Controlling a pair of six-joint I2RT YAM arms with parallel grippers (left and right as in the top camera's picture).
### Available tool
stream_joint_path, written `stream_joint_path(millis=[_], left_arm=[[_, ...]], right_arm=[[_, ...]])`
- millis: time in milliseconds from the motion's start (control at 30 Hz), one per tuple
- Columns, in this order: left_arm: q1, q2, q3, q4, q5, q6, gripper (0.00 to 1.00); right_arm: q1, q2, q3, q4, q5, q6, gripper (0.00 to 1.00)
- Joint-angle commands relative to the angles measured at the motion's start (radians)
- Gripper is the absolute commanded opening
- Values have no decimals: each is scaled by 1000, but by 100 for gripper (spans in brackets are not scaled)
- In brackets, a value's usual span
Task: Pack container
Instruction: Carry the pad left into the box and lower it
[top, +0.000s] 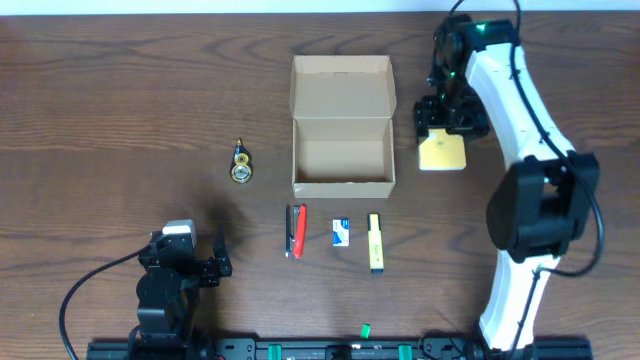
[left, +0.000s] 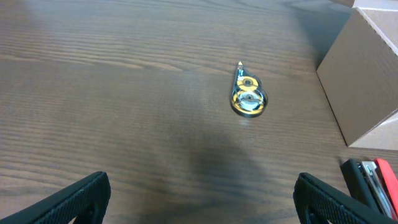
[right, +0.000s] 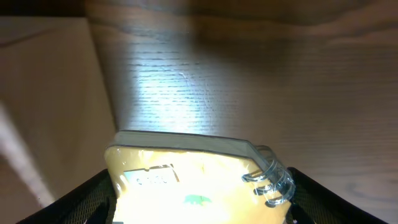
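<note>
Container open | left gripper spread, low, near edge | right gripper holding pad

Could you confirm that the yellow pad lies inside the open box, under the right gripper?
Not quite: the pad hangs in the right gripper just right of the box, not inside it. The rest holds. The overhead view shows it.

tan box, pale-yellow pad, yellow highlighter, dark woodgrain table.
</note>
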Motion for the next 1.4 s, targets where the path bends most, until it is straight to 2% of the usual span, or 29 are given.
stream_joint_path(millis=[0, 267, 500, 600, 867, 1100, 1367], left_arm=[[6, -6, -13, 0, -1, 18, 95], [6, -6, -13, 0, -1, 18, 95], [6, -6, -13, 0, -1, 18, 95], [6, -6, -13, 0, -1, 18, 95], [6, -6, -13, 0, -1, 18, 95], [6, -6, -13, 0, -1, 18, 95], [6, -6, -13, 0, -1, 18, 95]], right_arm=[[45, -101, 58, -18, -9, 27, 26], [195, -156, 109, -18, -14, 67, 29], [316, -156, 109, 111, -21, 124, 31], [335, -152, 109, 180, -21, 150, 34], [339, -97, 109, 262, -34, 266, 34], [365, 1, 109, 262, -43, 364, 31], [367, 20, 109, 225, 14, 407, 30]])
